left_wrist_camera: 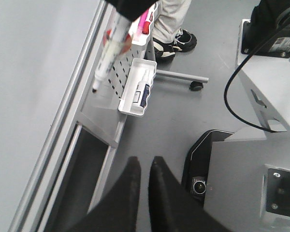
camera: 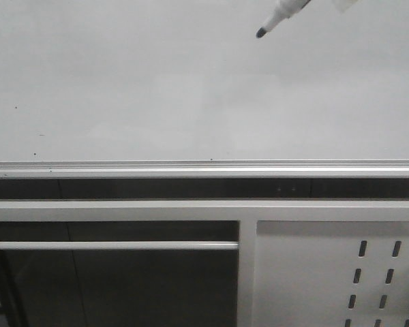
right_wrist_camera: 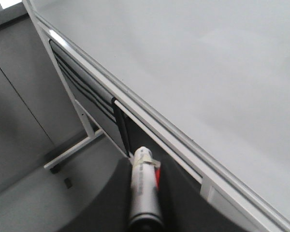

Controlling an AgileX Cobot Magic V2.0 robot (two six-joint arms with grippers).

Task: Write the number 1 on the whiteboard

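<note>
The whiteboard [camera: 157, 88] fills the upper front view, with its silver bottom rail [camera: 204, 168] below. No pen stroke of the number 1 shows on it, only small dark specks. A white marker [camera: 281, 15] with a dark tip reaches in from the top right, its tip close to the board. In the right wrist view my right gripper [right_wrist_camera: 144, 166] is shut on the marker [right_wrist_camera: 145, 193], beside the whiteboard [right_wrist_camera: 208, 58]. The left wrist view shows the marker [left_wrist_camera: 108, 53] by the whiteboard [left_wrist_camera: 29, 72]. My left gripper [left_wrist_camera: 144, 164] is shut and empty, beside the stand.
A grey perforated panel [camera: 341, 272] hangs under the board on the right. A white tray [left_wrist_camera: 137, 89] with a small bottle hangs on it. A person's shoes [left_wrist_camera: 176, 41] stand beyond. The grey robot base [left_wrist_camera: 261, 159] and a black cable are close by.
</note>
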